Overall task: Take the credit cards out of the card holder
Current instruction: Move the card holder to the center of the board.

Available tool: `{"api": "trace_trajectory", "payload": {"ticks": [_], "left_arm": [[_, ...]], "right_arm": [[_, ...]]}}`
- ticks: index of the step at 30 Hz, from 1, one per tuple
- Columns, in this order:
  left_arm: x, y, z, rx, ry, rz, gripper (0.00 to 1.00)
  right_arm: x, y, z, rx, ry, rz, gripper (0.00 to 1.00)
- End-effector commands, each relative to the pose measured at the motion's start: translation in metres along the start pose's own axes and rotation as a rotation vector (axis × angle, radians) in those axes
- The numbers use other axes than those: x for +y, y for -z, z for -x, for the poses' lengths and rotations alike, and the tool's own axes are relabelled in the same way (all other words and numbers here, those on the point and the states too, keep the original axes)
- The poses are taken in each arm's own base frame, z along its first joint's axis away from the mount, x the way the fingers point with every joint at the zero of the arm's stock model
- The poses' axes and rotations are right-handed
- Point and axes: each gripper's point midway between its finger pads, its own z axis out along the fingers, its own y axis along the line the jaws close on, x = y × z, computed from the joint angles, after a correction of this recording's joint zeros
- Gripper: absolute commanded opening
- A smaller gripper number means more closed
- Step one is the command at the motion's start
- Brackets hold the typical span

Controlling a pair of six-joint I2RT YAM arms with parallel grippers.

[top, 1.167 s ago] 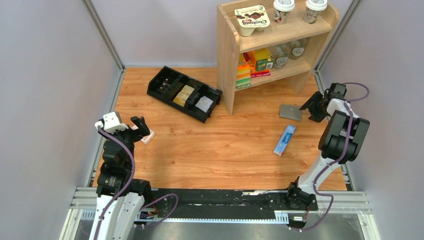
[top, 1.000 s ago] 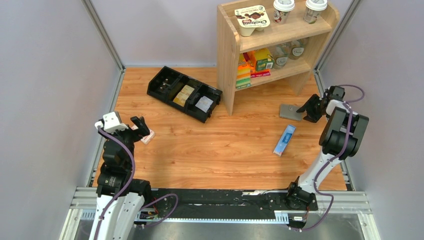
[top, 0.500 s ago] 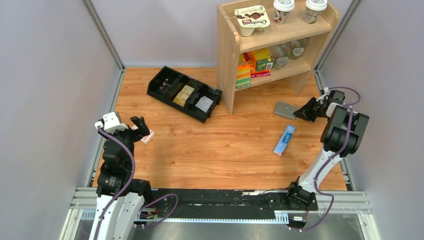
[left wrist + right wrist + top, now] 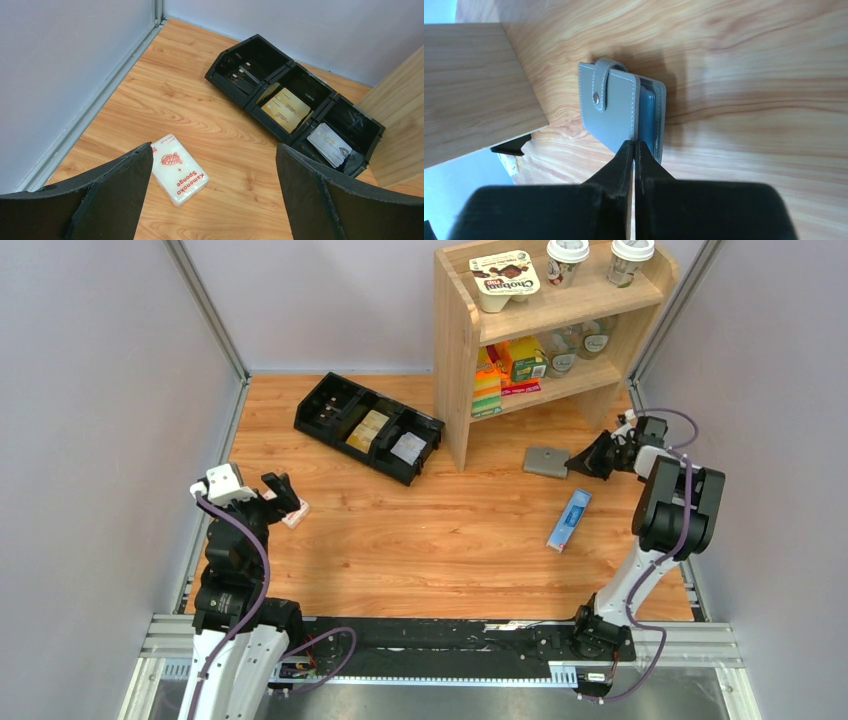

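Observation:
The card holder (image 4: 546, 461) is a grey bifold, closed by a snap strap, just right of the shelf's foot. In the right wrist view the card holder (image 4: 616, 112) shows blue inner sleeves at its open edge. My right gripper (image 4: 573, 464) is shut on the near edge of its grey cover, the jaws of the right gripper (image 4: 634, 143) pressed together on it. The credit cards are hidden inside. My left gripper (image 4: 283, 494) hangs open at the far left above the table, nothing between the wide-apart jaws of the left gripper (image 4: 214, 150).
A black compartmented tray (image 4: 330, 398) at the back holds gold cards (image 4: 285, 106) and a silver card (image 4: 328, 145). A white sponge packet (image 4: 178, 170) lies under the left gripper. A blue-and-white packet (image 4: 569, 520) lies near the right arm. The wooden shelf (image 4: 540, 330) stands at the back right.
My right gripper closed on the card holder's edge and has moved left with it, towards the shelf's foot. The left arm has stayed still.

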Motion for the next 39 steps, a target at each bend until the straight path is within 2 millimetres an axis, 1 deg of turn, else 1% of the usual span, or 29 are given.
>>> {"api": "trace_trajectory", "payload": {"ticks": [1,3,5,6,8,11,12,13,14,15,16,19,20,21,22,23,26,28,32,34,36,39], "left_arm": [[-0.006,-0.001,0.005,-0.008,0.011,-0.025,0.99],[-0.007,-0.001,0.004,-0.005,0.01,-0.026,0.99],[-0.008,-0.002,0.002,0.002,0.012,-0.031,0.98],[-0.008,-0.003,0.0,0.01,0.013,-0.03,0.98],[-0.009,-0.004,-0.001,0.018,0.018,-0.033,0.98],[-0.009,-0.005,-0.003,0.026,0.016,-0.031,0.98],[-0.009,-0.005,-0.004,0.031,0.013,-0.029,0.98],[-0.009,-0.006,-0.005,0.033,0.015,-0.029,0.98],[-0.01,-0.006,-0.005,0.038,0.015,-0.03,0.98],[-0.01,-0.007,-0.008,0.047,0.012,-0.028,0.97],[-0.01,-0.008,-0.009,0.051,0.011,-0.028,0.97],[-0.011,-0.01,-0.012,0.068,0.005,-0.029,0.97],[-0.011,-0.011,-0.013,0.073,0.006,-0.026,0.97],[-0.011,-0.012,-0.015,0.083,0.002,-0.024,0.96],[-0.011,-0.013,-0.017,0.092,0.002,-0.023,0.96],[-0.011,-0.013,-0.019,0.1,-0.001,-0.021,0.96],[-0.01,-0.014,-0.023,0.124,-0.002,-0.013,0.95],[-0.009,-0.014,-0.025,0.133,-0.003,-0.008,0.95],[-0.009,-0.015,-0.028,0.151,-0.008,-0.002,0.95],[-0.01,-0.016,-0.03,0.157,-0.009,-0.004,0.95],[-0.011,-0.017,-0.032,0.167,-0.011,-0.006,0.95],[-0.01,-0.019,-0.034,0.184,-0.012,0.004,0.94]], "right_arm": [[0.048,0.01,0.0,-0.043,0.041,-0.008,0.0],[0.058,0.011,-0.011,-0.033,0.035,-0.038,0.0],[0.066,0.01,-0.029,-0.021,-0.002,-0.068,0.0],[0.072,0.008,-0.04,-0.01,-0.007,-0.071,0.0],[0.078,0.007,-0.062,0.009,-0.035,-0.095,0.0],[0.087,0.004,-0.107,0.046,-0.044,-0.129,0.0],[0.097,0.002,-0.127,0.063,-0.023,-0.115,0.0],[0.104,0.002,-0.141,0.072,-0.006,-0.103,0.0],[0.109,0.002,-0.158,0.089,0.005,-0.107,0.0],[0.113,0.001,-0.172,0.093,0.016,-0.105,0.0],[0.122,0.001,-0.186,0.102,0.036,-0.082,0.0],[0.139,-0.003,-0.233,0.177,0.101,-0.025,0.0],[0.141,-0.004,-0.243,0.202,0.132,-0.025,0.0],[0.142,-0.004,-0.248,0.222,0.153,-0.025,0.0],[0.146,-0.003,-0.249,0.235,0.189,-0.009,0.02],[0.149,-0.002,-0.249,0.242,0.224,0.0,0.06],[0.145,0.004,-0.258,0.301,0.294,-0.006,0.23],[0.138,0.007,-0.265,0.338,0.328,-0.017,0.34],[0.127,0.01,-0.272,0.367,0.433,-0.055,0.5],[0.122,0.009,-0.278,0.387,0.475,-0.071,0.54],[0.118,0.006,-0.286,0.414,0.502,-0.082,0.57],[0.116,0.0,-0.302,0.457,0.567,-0.1,0.59]]}}
